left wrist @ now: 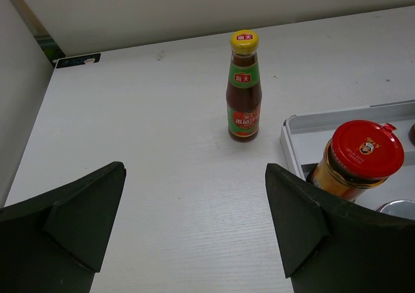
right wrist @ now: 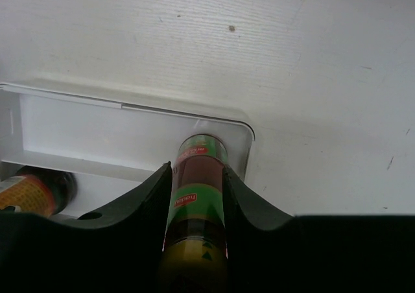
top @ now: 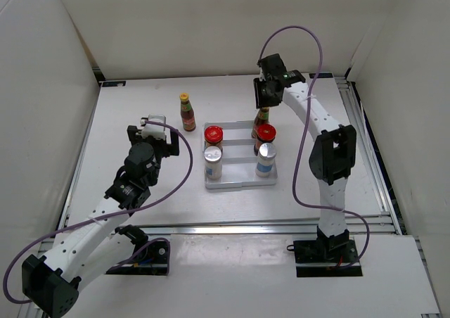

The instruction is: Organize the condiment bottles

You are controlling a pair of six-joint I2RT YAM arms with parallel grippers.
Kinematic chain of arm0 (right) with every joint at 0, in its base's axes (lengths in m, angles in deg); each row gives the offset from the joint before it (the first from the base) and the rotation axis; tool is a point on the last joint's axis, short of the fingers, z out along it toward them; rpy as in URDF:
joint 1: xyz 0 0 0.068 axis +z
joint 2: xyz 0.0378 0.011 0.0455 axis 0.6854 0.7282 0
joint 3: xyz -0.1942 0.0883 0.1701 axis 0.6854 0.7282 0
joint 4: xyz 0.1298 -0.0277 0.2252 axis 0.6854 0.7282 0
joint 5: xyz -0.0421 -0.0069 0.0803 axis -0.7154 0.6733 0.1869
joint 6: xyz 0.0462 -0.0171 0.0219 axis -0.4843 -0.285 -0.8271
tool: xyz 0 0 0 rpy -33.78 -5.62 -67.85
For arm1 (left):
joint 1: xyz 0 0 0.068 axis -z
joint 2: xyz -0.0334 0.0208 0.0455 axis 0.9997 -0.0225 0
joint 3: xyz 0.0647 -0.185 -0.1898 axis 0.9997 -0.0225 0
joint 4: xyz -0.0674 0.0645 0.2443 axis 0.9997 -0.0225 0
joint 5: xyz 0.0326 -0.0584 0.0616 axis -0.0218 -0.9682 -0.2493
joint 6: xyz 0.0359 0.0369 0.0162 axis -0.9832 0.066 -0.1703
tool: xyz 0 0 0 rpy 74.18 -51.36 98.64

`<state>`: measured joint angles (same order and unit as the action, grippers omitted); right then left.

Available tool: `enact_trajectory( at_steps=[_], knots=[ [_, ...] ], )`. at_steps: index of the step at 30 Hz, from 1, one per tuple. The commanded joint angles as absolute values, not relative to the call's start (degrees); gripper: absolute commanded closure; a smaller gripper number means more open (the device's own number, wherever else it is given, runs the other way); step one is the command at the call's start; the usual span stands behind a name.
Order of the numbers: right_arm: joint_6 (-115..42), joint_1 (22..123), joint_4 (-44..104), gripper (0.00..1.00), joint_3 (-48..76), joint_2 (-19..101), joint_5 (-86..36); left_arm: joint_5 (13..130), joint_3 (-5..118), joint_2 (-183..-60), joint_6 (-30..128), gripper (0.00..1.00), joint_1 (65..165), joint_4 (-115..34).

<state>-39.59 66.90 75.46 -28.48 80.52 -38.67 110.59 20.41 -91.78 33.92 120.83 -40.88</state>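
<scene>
Yellow-capped sauce bottle (top: 186, 112) stands upright on the table (top: 133, 107), just left of the tray (top: 239, 184). The second sauce bottle (top: 262, 115) is upright in the tray's far right corner, clasped by the right gripper (right wrist: 198, 176). Left jar (top: 213, 134) and right jar (top: 265, 133), both red-lidded, stand mid-tray. The left shaker (top: 213, 162) and right shaker (top: 266, 157) stand nearest.

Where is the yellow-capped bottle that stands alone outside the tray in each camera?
Top external: the lone bottle stands just left of the tray's far corner.
Left wrist: upper centre, left of the tray.
Right wrist: not in it; that held bottle is another.
Shared landmark: the white tray.
</scene>
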Motion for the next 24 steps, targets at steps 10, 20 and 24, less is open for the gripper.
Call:
enact_trajectory(
  at_steps=[10, 20, 24],
  knots=[
    [-40.5, 67.0, 70.5, 0.29, -27.3, 79.5, -40.8, 111.3, 20.2, -91.6, 33.4, 0.0, 121.1, -39.9],
    [-42.1, 67.0, 72.4, 0.0, -29.2, 68.3, -42.1, 111.3, 19.7, -92.1, 34.0, 0.0, 121.1, -39.9],
    [-42.6, 67.0, 72.4, 0.0, -22.0, 56.2, -41.5, 109.2, 20.5, -92.7, 35.6, 0.0, 121.1, -42.3]
  ],
)
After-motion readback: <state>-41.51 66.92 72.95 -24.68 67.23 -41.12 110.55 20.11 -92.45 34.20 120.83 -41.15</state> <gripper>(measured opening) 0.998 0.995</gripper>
